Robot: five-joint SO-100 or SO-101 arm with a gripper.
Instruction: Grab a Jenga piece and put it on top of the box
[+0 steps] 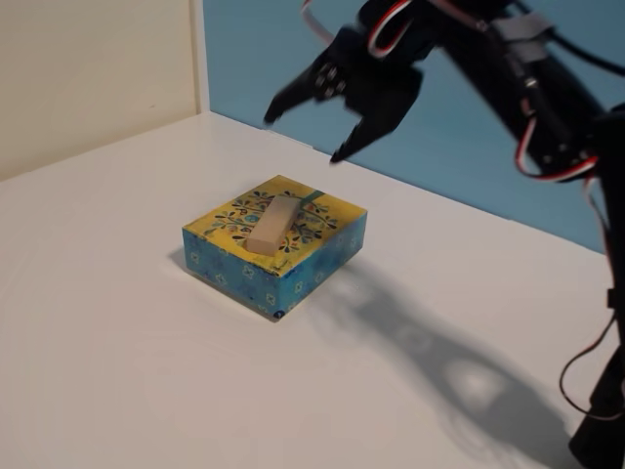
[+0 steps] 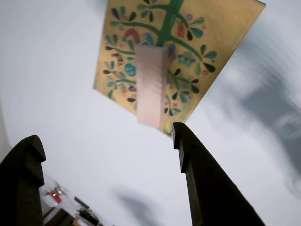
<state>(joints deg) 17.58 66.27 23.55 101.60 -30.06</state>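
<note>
Black end effector (image 1: 305, 140) hangs in the air above the box, fingers spread wide with nothing between them. From the fixed view you can see both dark fingertips (image 1: 273, 112) pointing down and to the left, well clear of anything below. The wrist view (image 2: 106, 143) backs that up: two dark fingers rise from the bottom edge, one at the left corner, one right of centre, with bare white surface (image 2: 70, 94) showing in the gap.

Closest to the fixed camera is that white surface (image 1: 117, 352), and the arm throws a soft grey shadow across it on the right. Next back comes the box (image 1: 324, 221), flat and square, sitting on the surface with one corner turned toward the camera. Its blue patterned sides face us, and the yellow top carries a dark tree design with a teal stripe. In the wrist view the box top (image 2: 221, 37) fills the upper part of the picture, leaves and branches clear.

And the Jenga piece (image 1: 272, 226) is lying flat on top of the box, resting across the tree pattern, its length running roughly along the lid toward the near edge. The wrist view shows the same block (image 2: 151, 84), pale and a bit blurred, with one end close to the box's edge. It sits apart from the fingers.

Behind it all, a cream wall (image 1: 88, 68) on the left and a blue backdrop (image 1: 459, 147) on the right.
</note>
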